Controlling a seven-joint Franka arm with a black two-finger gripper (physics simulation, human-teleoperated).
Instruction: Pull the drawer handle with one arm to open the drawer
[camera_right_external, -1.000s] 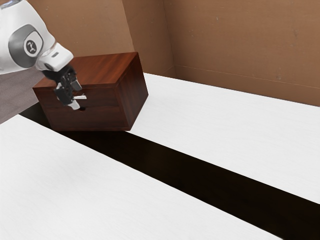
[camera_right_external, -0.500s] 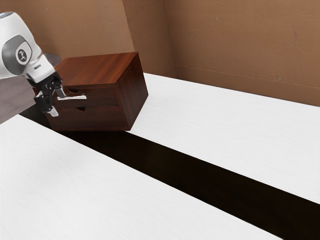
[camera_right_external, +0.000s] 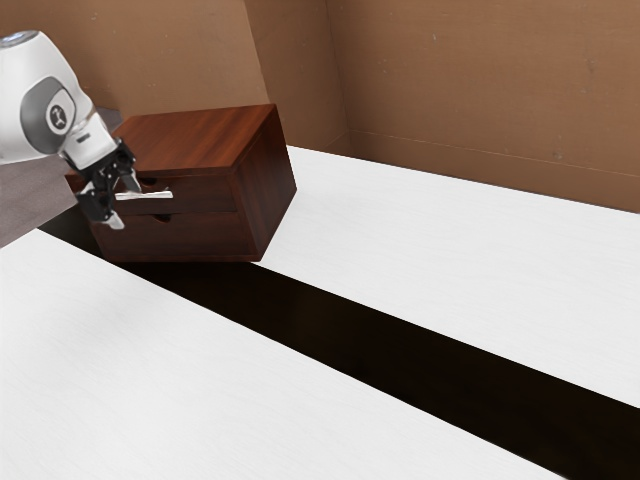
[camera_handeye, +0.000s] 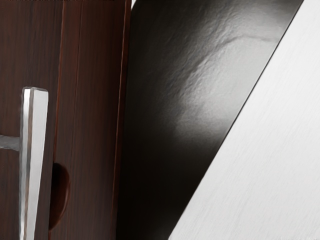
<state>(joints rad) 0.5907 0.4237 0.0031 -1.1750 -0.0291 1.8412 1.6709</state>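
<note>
Here, silver handle (camera_right_external: 150, 195) lying level across the drawer front (camera_right_external: 205, 195)

Cannot follow the arm (camera_right_external: 45, 110) past its last links: cut by the edge at the exterior view's left. Cannot see the end of the handle (camera_right_external: 150, 196) on that side, covered by the gripper (camera_right_external: 118, 200), nor the strip of drawer front (camera_right_external: 200, 190) behind it. Too small and dark there to read the grip. Loses the left corner of the cabinet (camera_right_external: 200, 135) behind the arm. From the wrist, catches the handle (camera_handeye: 31, 165) in part, bar and post cropped by the picture's edges, and shows a dark recess (camera_handeye: 60, 192) to the right of the bar. Crops the drawer front (camera_handeye: 85, 100) likewise.
</note>
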